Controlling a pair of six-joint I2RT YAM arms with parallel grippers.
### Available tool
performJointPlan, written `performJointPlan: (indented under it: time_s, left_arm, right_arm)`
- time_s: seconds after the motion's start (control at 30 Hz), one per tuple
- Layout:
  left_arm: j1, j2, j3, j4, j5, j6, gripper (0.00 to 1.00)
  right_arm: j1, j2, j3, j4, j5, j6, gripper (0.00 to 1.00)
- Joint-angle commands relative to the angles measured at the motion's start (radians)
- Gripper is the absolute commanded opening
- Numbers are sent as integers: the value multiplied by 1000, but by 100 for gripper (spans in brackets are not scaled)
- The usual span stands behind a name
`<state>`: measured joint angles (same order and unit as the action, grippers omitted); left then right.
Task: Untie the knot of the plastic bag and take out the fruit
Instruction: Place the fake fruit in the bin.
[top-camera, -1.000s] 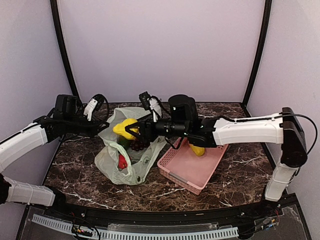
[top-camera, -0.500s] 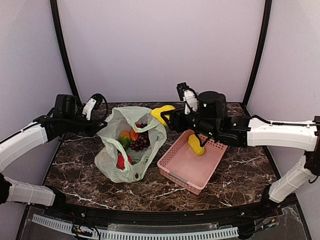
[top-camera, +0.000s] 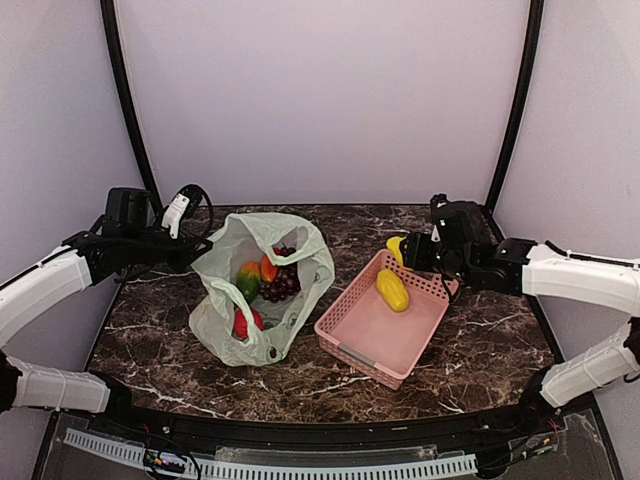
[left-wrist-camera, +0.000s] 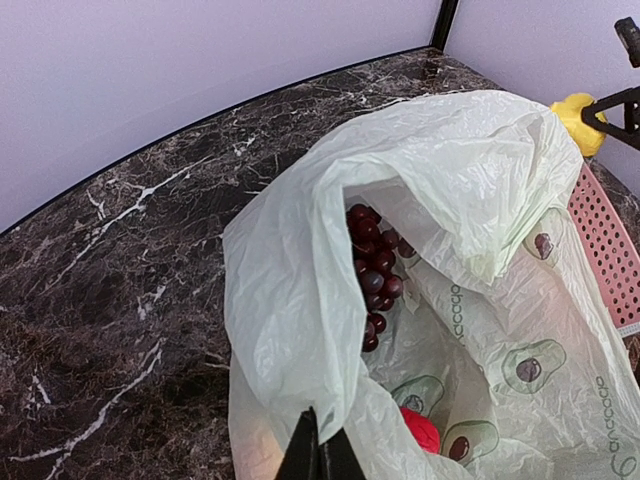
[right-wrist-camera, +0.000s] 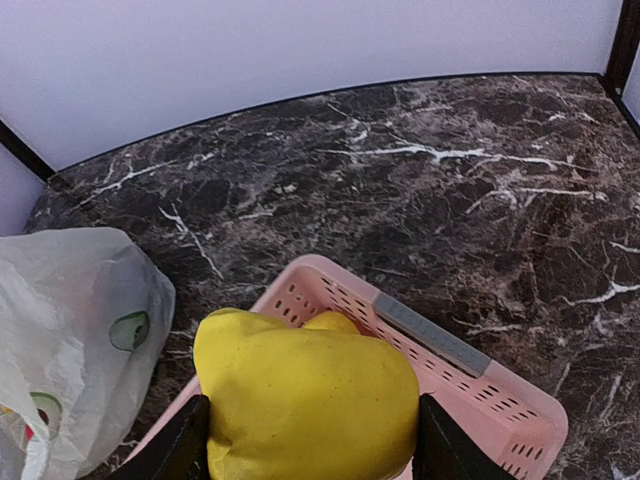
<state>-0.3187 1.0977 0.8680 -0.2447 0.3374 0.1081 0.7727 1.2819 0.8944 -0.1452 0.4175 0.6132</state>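
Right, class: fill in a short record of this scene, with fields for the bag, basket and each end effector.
Bag: plastic bag, mouth open, untied; grapes and a red fruit inside
Basket: pink basket, holding one yellow piece
Left end effector: shut on the plastic bag's edge
Right end effector: gripping a yellow fruit above the pink basket's far corner

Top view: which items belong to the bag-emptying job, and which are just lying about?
Job: translucent pale green plastic bag, pinched by left gripper; purple grapes, red-green mango and red fruit inside; yellow fruit in right gripper; second yellow fruit in the pink slotted plastic basket.
Lying about: dark marble table.
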Motion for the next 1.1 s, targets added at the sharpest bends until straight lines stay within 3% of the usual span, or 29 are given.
performJointPlan:
  time_s: [0.0,0.3,0.7,0.9,1.07]
  left_arm:
    - [4,-30,0,-8,-8,1,1]
    - [4,-26,4,-18,-6,-3,1]
    - [4,-27,2,-18,-8,-2,1]
    - [4,-35,2,-19,-1,-6,1]
    - [4,-41,-1,-15,2,-7,1]
  right_arm:
    - [-18,-15,-50,-114,43,124,29]
    - [-39,138,-9,-274,108,215,27]
    - [-79,263,63,-284,117,193,27]
    - [-82,288,75,-263,99,187,30]
    - [-82,310,77,-258,102,188,39]
